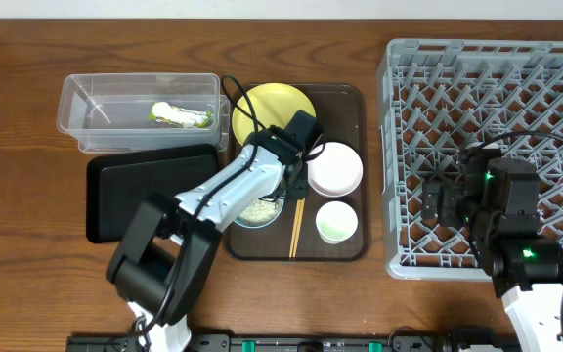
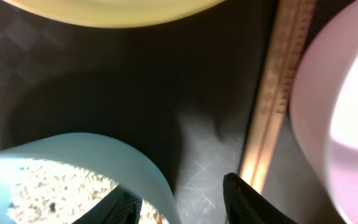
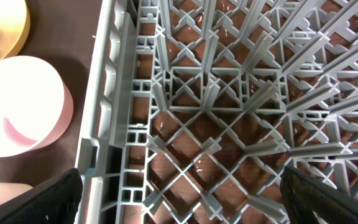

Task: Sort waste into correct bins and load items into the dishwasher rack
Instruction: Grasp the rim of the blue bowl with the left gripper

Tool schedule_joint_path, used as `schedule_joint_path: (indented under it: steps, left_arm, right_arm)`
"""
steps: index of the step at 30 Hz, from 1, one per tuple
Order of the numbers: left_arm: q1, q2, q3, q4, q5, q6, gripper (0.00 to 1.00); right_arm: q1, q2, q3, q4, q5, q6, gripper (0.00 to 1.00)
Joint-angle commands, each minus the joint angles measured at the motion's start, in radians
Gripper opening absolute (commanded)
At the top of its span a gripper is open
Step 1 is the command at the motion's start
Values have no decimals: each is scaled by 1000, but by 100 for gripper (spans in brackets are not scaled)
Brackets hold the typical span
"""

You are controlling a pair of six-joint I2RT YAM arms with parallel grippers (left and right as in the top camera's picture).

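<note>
Nearest, on the brown serving tray (image 1: 350,110), sit the small white cup (image 1: 337,221), the chopsticks (image 1: 295,230) and the light-blue bowl (image 1: 259,209) holding rice (image 2: 48,186). The left tool (image 2: 182,205) straddles that bowl's rim with its fingers apart, one over the rice and one outside. At right, the right tool (image 3: 185,199) hangs with fingers spread wide over the grey rack (image 1: 492,68). Farther lie the white-pinkish bowl (image 1: 335,168) and the black tray (image 1: 135,196), then the yellow plate (image 1: 267,108) and the clear tub (image 1: 96,98) containing the wrapper (image 1: 181,115).
</note>
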Motion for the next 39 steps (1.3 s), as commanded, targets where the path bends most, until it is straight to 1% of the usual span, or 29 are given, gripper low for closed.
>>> schedule_joint_path:
  steps: [1,3,8,10,11,13,14,17,23,29,34,36,39]
  left_arm:
    - [0,33,-8,2,-15,5,44]
    - [0,37,-8,1,-15,5,38]
    - [0,37,-8,9,-15,5,26]
    - [-2,36,-8,6,-15,5,24]
    - [-3,36,-8,5,-15,5,20]
    - [-4,36,-8,1,-15,6,19]
    - [-4,35,-8,1,-15,6,13]
    - [-4,26,-8,-4,-15,6,6]
    - [-4,-47,-7,-27,-15,6,6]
    - [1,-187,-7,-82,-14,6,6]
    - [56,-301,-7,-142,-5,11,6]
    - [105,-327,-7,-161,52,58,6]
    - [210,-338,-7,-179,203,143,6]
  right_arm:
    - [-14,0,22,-1,-8,10,99]
    - [-14,0,22,-2,-8,10,99]
    - [-14,0,22,-1,-8,10,99]
    - [-14,0,22,-1,-8,10,99]
    - [-14,0,22,-1,-8,10,99]
    - [-14,0,22,-1,-8,10,99]
    - [-14,0,22,-1,-8,10,99]
    - [-14,0,22,-1,-8,10,99]
    - [-14,0,22,-1,-8,10,99]
    - [-14,0,22,-1,-8,10,99]
    - [-14,0,22,-1,-8,10,99]
    - [-14,0,22,-1,-8,10,99]
    - [-14,0,22,-1,-8,10,99]
